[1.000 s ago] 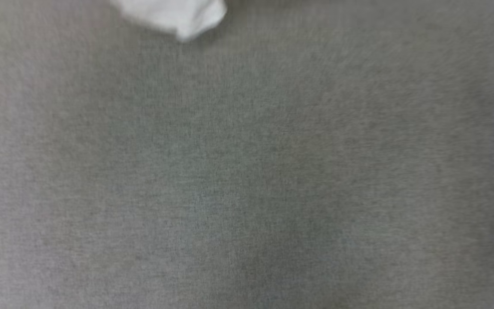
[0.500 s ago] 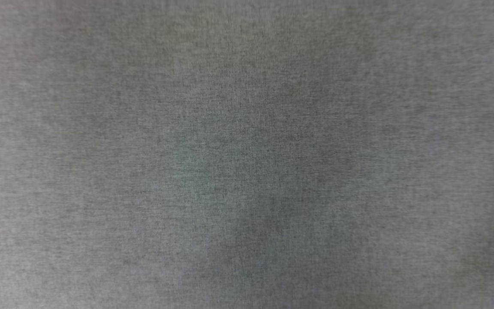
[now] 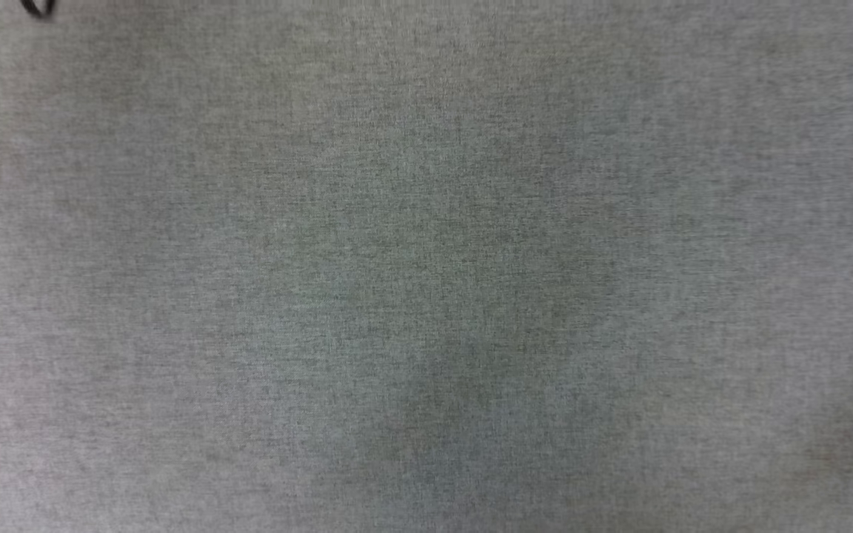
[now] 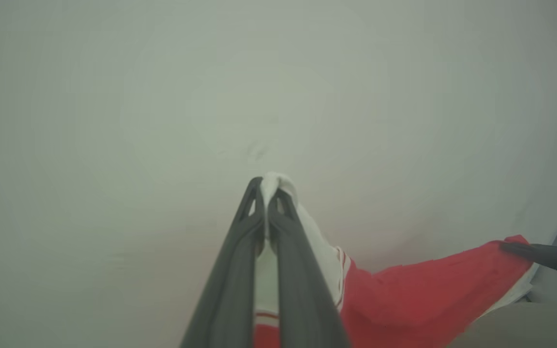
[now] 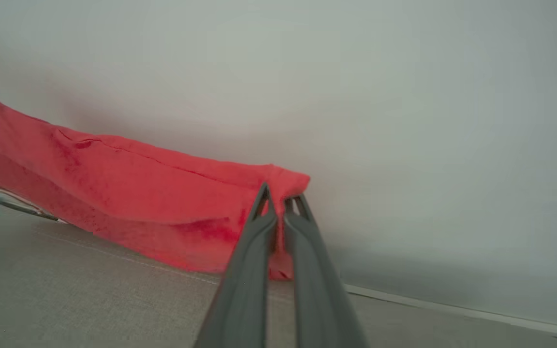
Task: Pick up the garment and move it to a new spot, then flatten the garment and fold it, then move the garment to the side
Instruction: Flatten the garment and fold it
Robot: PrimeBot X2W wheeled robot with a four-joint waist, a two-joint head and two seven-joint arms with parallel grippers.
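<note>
Two pinches hold the garment (image 5: 128, 193) stretched between them: the left gripper (image 4: 270, 191) nips a white sleeve tip between pressed-together jaws, the right gripper (image 5: 281, 193) a red corner, over grey cloth (image 5: 75, 295).

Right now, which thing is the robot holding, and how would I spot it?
Look above the grey cloth surface, before the pale wall. Stretched between the left gripper and right gripper hangs the garment: bright red amid all the grey, with a white sleeve.

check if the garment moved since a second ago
Cannot tell: the garment sat at the head view's top edge, but the grey surface gives no fixed mark.
</note>
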